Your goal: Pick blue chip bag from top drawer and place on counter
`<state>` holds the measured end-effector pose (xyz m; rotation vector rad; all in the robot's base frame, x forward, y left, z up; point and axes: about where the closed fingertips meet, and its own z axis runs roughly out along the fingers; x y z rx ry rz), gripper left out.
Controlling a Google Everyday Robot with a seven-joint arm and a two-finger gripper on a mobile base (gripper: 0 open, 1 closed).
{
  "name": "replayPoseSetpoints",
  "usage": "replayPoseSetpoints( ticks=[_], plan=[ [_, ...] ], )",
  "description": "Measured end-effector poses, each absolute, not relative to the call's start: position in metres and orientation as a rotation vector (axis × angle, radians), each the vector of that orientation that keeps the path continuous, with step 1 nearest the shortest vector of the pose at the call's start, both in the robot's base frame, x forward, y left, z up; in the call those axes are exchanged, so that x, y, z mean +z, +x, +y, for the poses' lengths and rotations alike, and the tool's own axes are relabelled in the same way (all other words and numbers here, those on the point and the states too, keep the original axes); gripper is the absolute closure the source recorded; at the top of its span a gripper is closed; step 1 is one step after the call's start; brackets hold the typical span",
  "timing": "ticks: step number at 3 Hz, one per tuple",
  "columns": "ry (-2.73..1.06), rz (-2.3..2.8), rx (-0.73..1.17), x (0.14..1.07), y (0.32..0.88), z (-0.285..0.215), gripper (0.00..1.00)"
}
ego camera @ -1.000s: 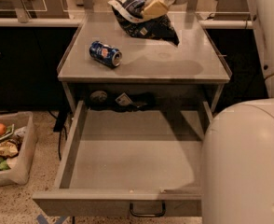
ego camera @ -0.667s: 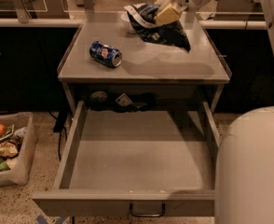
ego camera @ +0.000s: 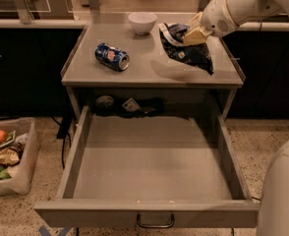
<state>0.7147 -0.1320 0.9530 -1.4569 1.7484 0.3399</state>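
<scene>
The gripper [ego camera: 193,33] pinches the top of the bag [ego camera: 189,57] above the counter [ego camera: 149,68], at about 2 o'clock from the counter's middle, its pale fingers [ego camera: 197,35] pressed onto the foil. The bag hangs tilted from them, its lower corner pointing toward 5 o'clock. A soft shadow beneath suggests it is just clear of the surface, or barely touching it. The grip at the upper edge lets the bag dangle freely, so it can be lowered flat without the arm [ego camera: 243,6] crowding the surface. The drawer [ego camera: 144,211] stands pulled fully out below, its grey floor bare. A few dark items sit in the shadow at its 12 o'clock, too dim to identify. A blue can [ego camera: 112,57] lies on its side at the counter's 9 o'clock, and a white bowl [ego camera: 142,22] stands at 12 o'clock, the can well apart from the bag, the bowl close beside it. That leaves the right side open as a landing spot. The lift out of the drawer looks complete. What remains, it seems, is to set the bag down and release it.
</scene>
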Motion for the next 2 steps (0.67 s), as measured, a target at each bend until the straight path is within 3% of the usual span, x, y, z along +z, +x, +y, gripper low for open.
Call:
replayPoseSetpoints(
  ticks=[2],
  plan=[
    [-1.433, 1.785, 0.331, 0.939, 0.725, -0.137, 1.00]
  ],
)
